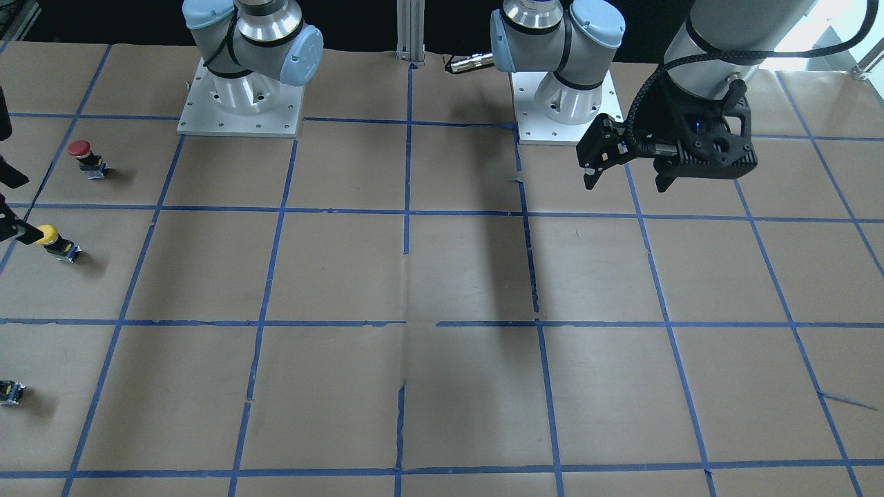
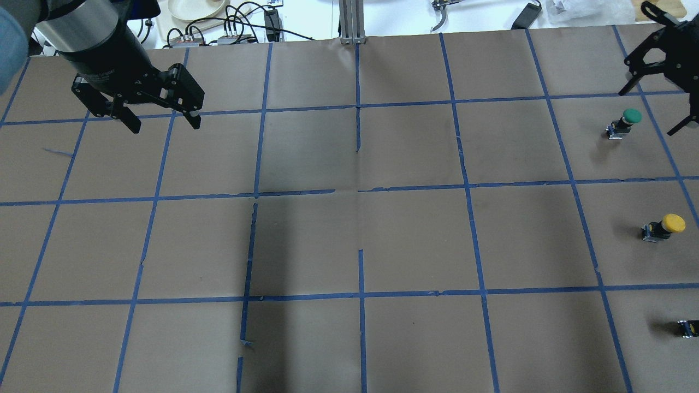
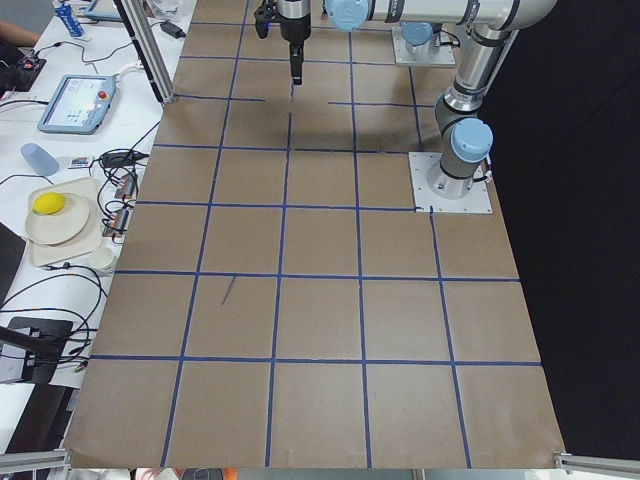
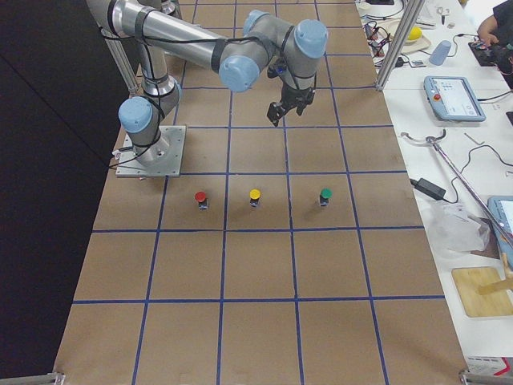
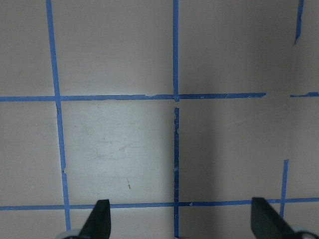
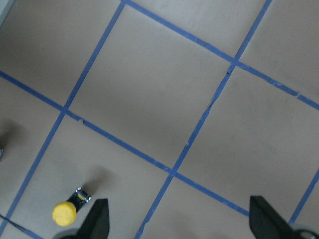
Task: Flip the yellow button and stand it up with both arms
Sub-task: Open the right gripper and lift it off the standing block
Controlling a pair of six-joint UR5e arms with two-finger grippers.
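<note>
The yellow button [image 2: 663, 225] stands cap up on the paper at the table's right side, in a row between a green button [image 2: 624, 123] and a red button [image 1: 86, 157]. It also shows in the front view [image 1: 55, 241] and the right side view [image 4: 255, 196]. My right gripper [image 2: 649, 110] is open and empty, raised above the far right. In its wrist view [image 6: 182, 224] the yellow button [image 6: 67, 209] lies just outside the left fingertip [image 6: 98, 219]. My left gripper [image 2: 164, 123] is open and empty, high over the far left, over bare paper [image 5: 182, 221].
The table is brown paper with a blue tape grid [image 2: 357, 188]. The arm bases [image 1: 240, 103] stand at the robot's edge. Cables, a plate and tools [image 2: 218, 22] lie beyond the far edge. The red button's cap is cut off in the overhead view.
</note>
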